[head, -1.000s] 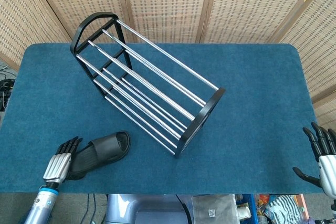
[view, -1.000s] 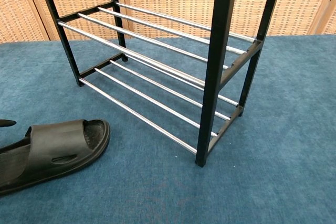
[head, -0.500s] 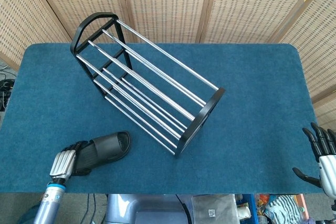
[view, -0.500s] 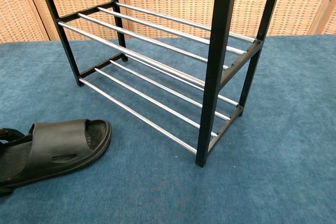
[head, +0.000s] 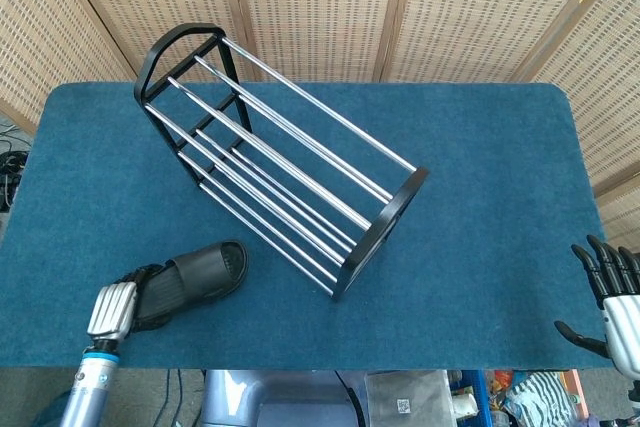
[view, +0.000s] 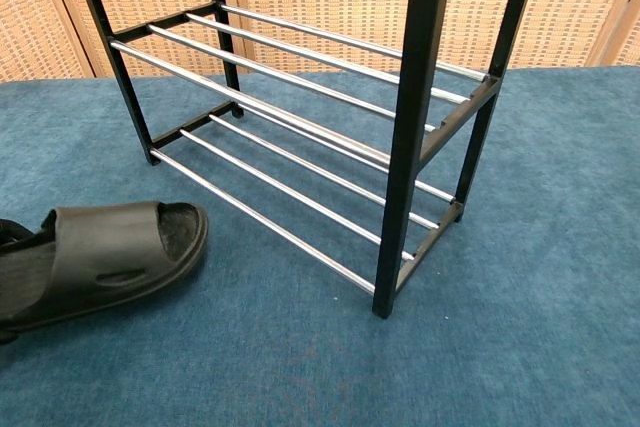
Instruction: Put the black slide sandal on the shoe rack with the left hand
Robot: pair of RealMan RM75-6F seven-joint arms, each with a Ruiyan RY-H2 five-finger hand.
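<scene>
Table [head: 480, 147] carried rack [head: 275, 162] at centre-left, standing diagonal, rails running far-left to near-right. Sandal [head: 195, 275] lay on table just in front of rack's near rails, long axis pointing toe toward rack, heel at left hand [head: 120, 302]. Left hand gripped heel end, fingers curled round it; far nearer than right hand [head: 615, 302], which hung open, well apart at table's right edge. Chest view cut off sandal heel [view: 20, 282] and hid grip almost wholly.
</scene>
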